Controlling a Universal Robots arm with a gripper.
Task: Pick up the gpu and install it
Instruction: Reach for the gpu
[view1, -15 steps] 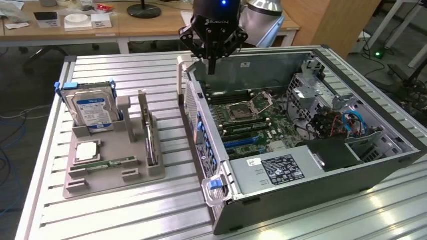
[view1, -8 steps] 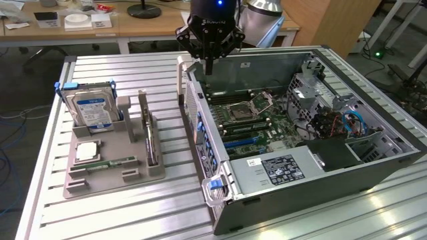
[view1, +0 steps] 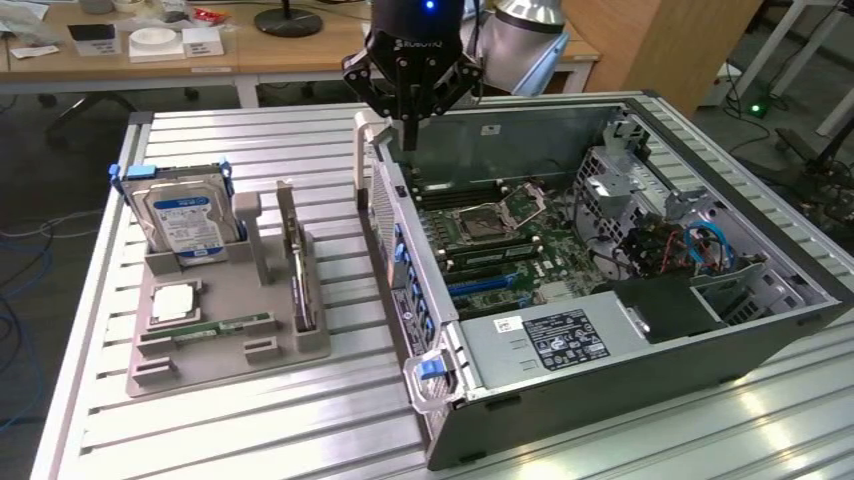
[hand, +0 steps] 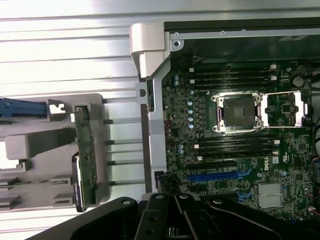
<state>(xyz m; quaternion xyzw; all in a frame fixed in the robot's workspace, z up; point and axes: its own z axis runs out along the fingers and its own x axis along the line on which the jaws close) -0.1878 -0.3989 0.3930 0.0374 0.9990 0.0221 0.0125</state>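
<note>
One card to move, and going by how things lie, the pick-up hasn't begun.

Nearest the camera, lower middle of the exterior view, the open computer case (view1: 587, 420) lies on its side, with the labelled power supply (view1: 554, 340) at the front end. At lower left sits the gray tray (view1: 227, 355), and the memory stick (view1: 220, 325) stands on its long edge in it.

A bit further back in that tray, the gpu (view1: 299, 285) stands on its long edge in a slot. It's left of centre, beside the case but not touching it. Behind it, toward the upper left, the hard drive (view1: 187, 220) stands upright.

Inside the case, the motherboard (view1: 521, 240) looks bare around the blue slot (view1: 483, 285), so I'd say nothing's installed.

Furthest back, top centre, the gripper (view1: 410, 138) hangs over the far corner of the case. Its fingers are pressed together with nothing between them, and it's well apart from the gpu.

My read is that the step in hand is just getting over to the card. A grab would call for spreading the fingers first. They'd also have to line up across that thin top edge, with the tray posts crowding both sides. Looks fiddly to me.
</note>
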